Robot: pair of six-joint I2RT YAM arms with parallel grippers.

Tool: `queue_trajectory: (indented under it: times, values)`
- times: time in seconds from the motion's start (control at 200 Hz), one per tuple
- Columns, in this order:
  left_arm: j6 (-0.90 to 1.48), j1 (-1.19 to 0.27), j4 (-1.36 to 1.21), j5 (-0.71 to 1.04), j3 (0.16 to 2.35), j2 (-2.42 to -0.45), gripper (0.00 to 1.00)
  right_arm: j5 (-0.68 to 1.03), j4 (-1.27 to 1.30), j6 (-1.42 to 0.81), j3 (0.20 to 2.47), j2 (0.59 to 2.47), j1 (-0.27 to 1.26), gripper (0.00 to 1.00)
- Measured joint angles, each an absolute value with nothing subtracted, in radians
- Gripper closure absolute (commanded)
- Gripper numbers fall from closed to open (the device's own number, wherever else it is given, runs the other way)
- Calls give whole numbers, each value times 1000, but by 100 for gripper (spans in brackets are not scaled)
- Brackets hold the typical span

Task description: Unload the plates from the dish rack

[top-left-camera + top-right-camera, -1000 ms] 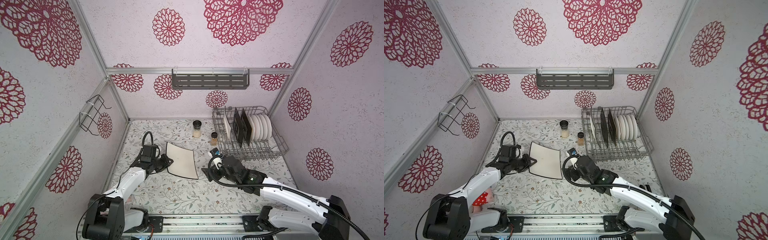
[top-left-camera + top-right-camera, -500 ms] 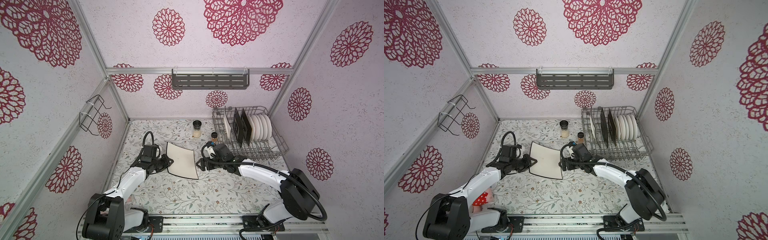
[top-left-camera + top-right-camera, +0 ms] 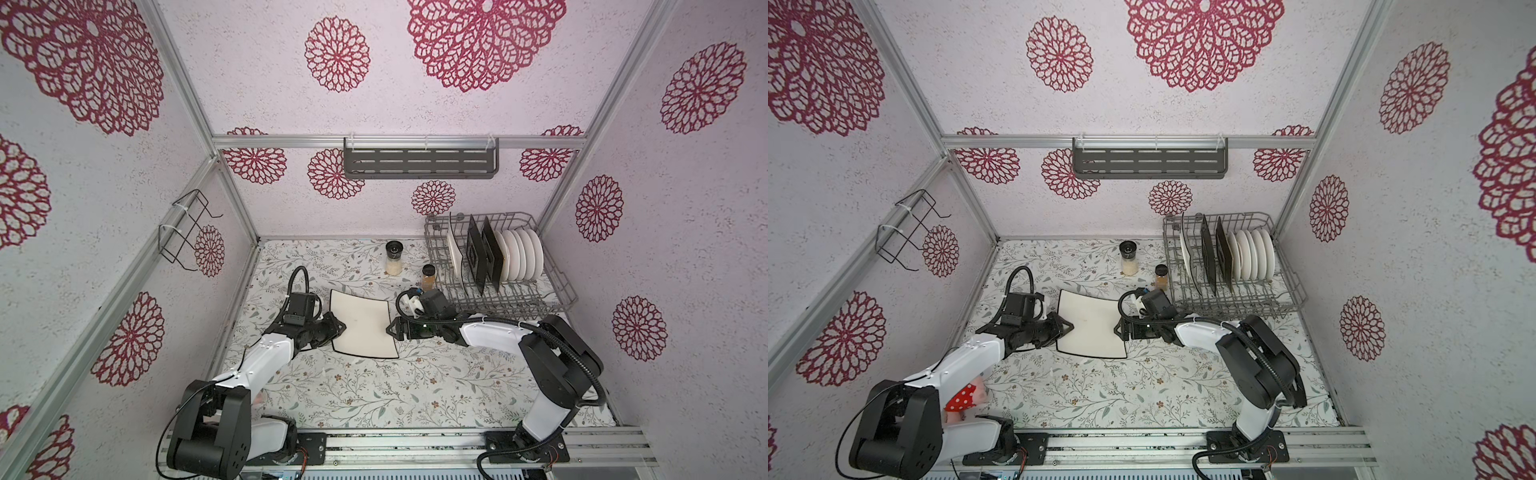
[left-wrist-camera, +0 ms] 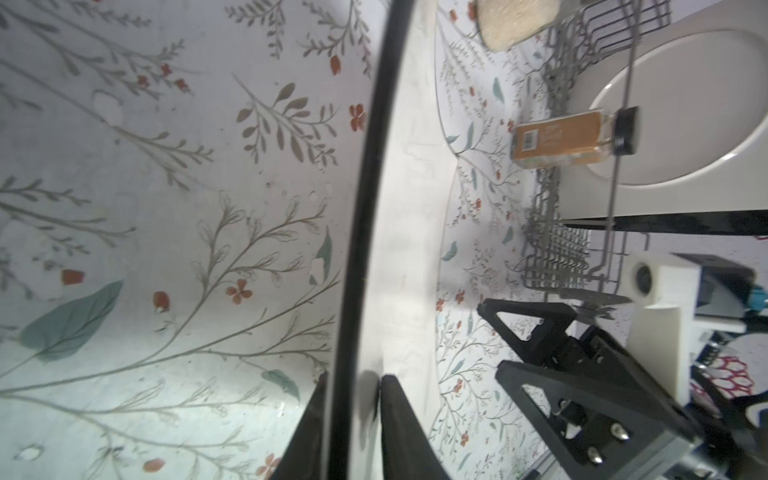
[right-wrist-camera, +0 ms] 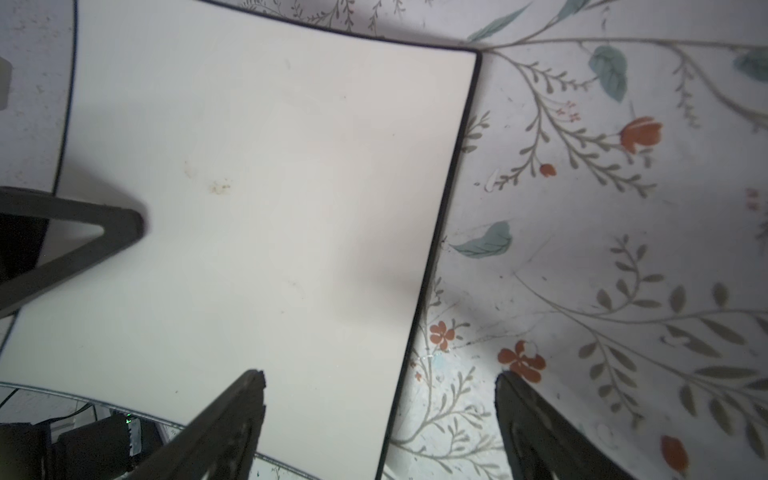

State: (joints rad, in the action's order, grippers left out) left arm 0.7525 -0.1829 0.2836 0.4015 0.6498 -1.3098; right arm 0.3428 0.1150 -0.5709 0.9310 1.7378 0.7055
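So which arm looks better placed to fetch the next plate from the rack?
Right, probably: the right pincer is open and empty, with the dish rack close beside that arm. The left pincer straddles the rim of the cream plate, farther from the rack.

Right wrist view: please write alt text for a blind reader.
A cream rounded-square plate with a dark rim dominates the frame against a floral-print tabletop. The open right gripper faces one edge; the left gripper overlaps the opposite edge.

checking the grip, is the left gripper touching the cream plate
Cannot tell. In the left wrist view the left gripper straddles the dark rim of the cream plate closely, but neither contact nor a gap shows plainly.
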Motion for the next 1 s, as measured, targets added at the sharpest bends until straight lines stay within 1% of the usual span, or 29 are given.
queue_trajectory:
  times: [0.26,0.535,1.001]
  values:
    - [732,-183,300,397,640,-1349,70,346,165,-581,949,1813,704,12]
    - [725,-183,282,394,639,-1399,63,352,171,-580,981,1843,704,12]
    - [714,-183,277,378,638,-1467,61,352,176,-579,976,1843,703,16]
